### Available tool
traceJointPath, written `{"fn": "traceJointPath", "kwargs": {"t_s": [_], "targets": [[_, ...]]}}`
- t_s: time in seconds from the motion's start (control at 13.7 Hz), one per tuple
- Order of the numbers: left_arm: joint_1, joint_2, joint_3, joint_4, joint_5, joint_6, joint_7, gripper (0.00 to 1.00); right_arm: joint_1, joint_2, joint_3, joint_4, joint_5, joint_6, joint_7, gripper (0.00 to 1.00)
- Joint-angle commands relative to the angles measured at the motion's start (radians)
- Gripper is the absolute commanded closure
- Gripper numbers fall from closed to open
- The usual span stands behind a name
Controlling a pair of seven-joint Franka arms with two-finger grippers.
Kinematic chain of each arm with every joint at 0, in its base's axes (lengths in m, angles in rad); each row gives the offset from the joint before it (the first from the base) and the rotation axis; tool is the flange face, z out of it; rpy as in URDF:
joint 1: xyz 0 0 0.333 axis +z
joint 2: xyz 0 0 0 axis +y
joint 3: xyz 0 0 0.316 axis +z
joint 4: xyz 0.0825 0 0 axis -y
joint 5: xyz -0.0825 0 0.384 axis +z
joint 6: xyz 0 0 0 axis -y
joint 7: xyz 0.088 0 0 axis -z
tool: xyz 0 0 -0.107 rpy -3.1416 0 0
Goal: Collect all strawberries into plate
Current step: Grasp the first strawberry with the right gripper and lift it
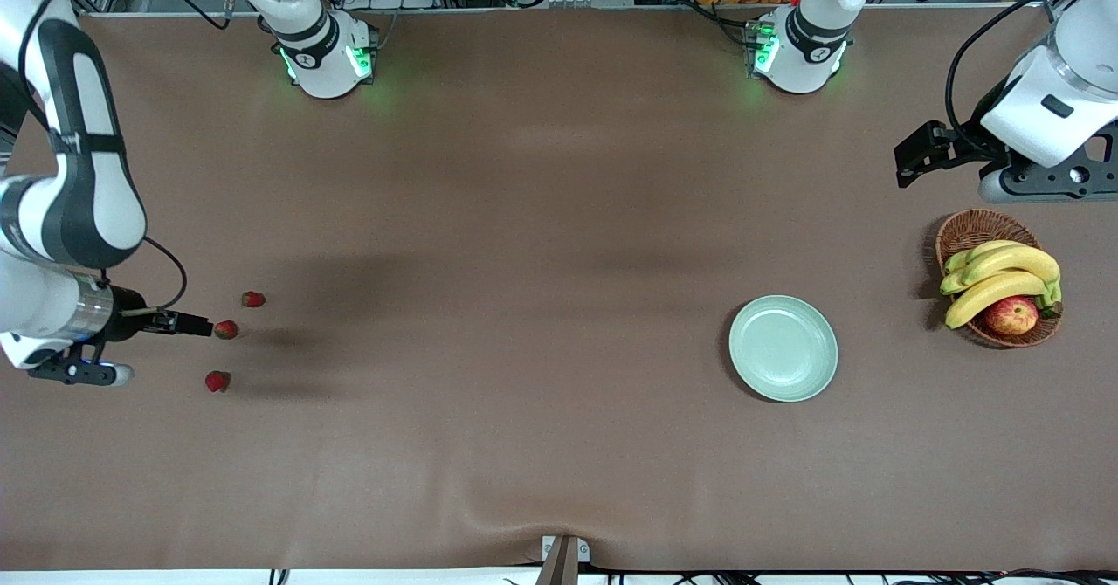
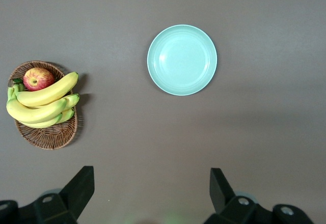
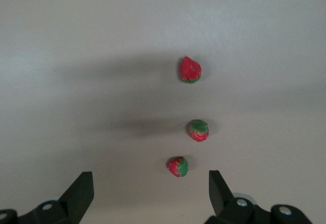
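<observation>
- Right gripper (image 3: pixel 147 196) — jaws wide, holding nothing — is over three strawberries (image 1: pixel 226 330) at the right arm's end.
- Left gripper (image 2: pixel 150 196) waits, open, empty.
- Plate (image 1: pixel 783 348) beside the basket (image 1: pixel 969 231).

Wicker basket (image 1: pixel 969 231) holds bananas (image 1: pixel 1000 275) and an apple (image 1: pixel 1011 315).

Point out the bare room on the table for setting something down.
The wide brown stretch between the strawberries and the plate is bare, as is the strip nearer the camera. The plate itself holds nothing. It is crowded in the basket and around the three strawberries, where the right gripper hovers open.
</observation>
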Motion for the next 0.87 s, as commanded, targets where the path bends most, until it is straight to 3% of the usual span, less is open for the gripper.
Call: {"fn": "traceJointPath", "kwargs": {"t_s": [0.0,0.51,0.8], "targets": [[-0.001,-0.010,0.002,-0.001,0.004,-0.004,0.020,0.00,-0.040,0.042,0.016,-0.028,-0.018,-0.006,0.001,0.00],[-0.001,-0.011,0.002,0.001,0.007,-0.004,0.020,0.00,-0.056,0.097,0.015,-0.098,-0.018,0.014,0.008,0.00],[-0.003,-0.011,-0.001,0.001,0.007,-0.004,0.020,0.00,-0.051,0.126,0.012,-0.138,-0.019,0.067,0.008,0.09]]}}
